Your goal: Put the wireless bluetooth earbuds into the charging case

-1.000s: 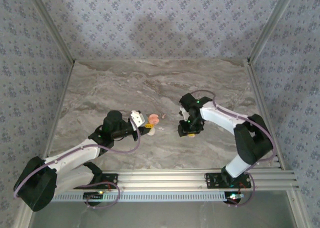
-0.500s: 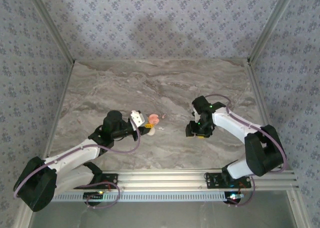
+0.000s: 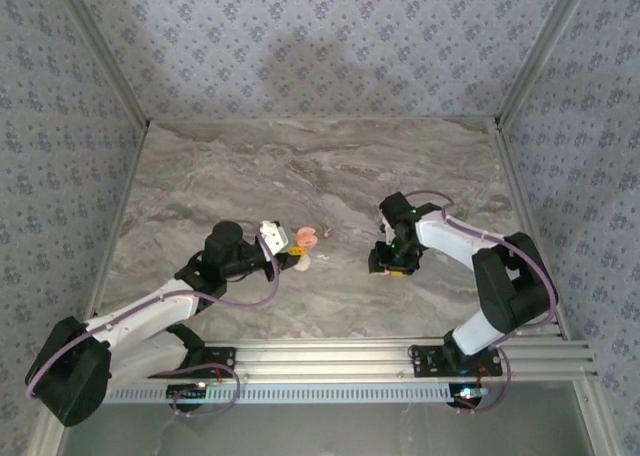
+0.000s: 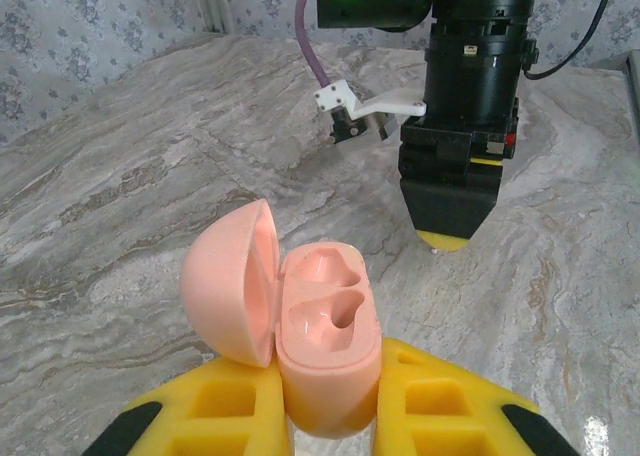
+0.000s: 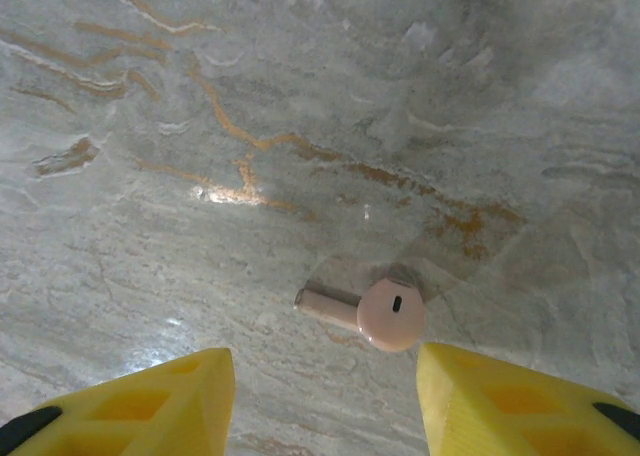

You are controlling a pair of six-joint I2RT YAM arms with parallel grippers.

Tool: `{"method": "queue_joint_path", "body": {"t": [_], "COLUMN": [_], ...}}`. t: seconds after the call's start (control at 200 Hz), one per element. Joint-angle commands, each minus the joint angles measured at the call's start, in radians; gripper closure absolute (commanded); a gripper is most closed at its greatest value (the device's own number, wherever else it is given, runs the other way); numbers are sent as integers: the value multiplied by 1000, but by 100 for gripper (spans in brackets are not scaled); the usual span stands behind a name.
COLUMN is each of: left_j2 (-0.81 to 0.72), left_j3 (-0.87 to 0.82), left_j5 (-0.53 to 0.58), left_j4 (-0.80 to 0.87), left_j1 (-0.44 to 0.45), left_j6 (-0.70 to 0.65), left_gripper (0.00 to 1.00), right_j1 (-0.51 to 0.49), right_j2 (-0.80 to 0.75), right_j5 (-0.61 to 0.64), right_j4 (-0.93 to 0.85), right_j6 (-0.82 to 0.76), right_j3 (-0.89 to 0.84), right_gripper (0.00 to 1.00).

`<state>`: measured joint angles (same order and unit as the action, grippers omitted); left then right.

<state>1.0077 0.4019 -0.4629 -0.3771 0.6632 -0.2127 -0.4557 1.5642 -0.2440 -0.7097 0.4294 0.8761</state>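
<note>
As the right gripper (image 5: 325, 401) hangs spread, the earbud (image 5: 385, 314) lying just ahead between its jaws, lower straight and centre on the stem; the left gripper (image 4: 330, 411) pinches the open charging case (image 4: 325, 326).

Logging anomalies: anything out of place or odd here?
Nothing damaged. One earbud lies loose on the table beneath the open right gripper; the charging case in the left gripper gapes open, both wells empty.

Top cam: soft even light, low-res, slightly washed out; vague dark patch on back wall (image 3: 310, 56). Left wrist cam: bright, case (image 4: 325, 346) sharp, small glare on table (image 4: 595, 434) btm right. Right wrist cam: sheen spots on table, earbud (image 5: 390, 314) in focus, right gripper (image 5: 320, 376) slightly soft at btm edge.
</note>
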Motion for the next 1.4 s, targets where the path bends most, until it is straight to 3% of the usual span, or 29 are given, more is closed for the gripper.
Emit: {"method": "queue_joint_path", "body": {"t": [0.0,0.54,0.83,1.394], "left_j2": [-25,-26,-26,-41], "left_j3": [-3,-3,-3,-5], "left_j5": [6,11,9,16], "left_j4": [-5,-2,-4,7], "left_j1": [3,4,3,3], "left_j6": [-13,-16,-16,-18], "left_gripper": [86,86,86,86], "right_j1": [8,5,2,-29], "right_j2": [28,13,-35,113], "right_j5": [-12,-17,104,57], "right_j4": [8,46,-136,-46], "right_j6": [-8,-37,-19,-32], "right_j3": [28,79,114,123], "right_gripper": [49,52,55,57]}}
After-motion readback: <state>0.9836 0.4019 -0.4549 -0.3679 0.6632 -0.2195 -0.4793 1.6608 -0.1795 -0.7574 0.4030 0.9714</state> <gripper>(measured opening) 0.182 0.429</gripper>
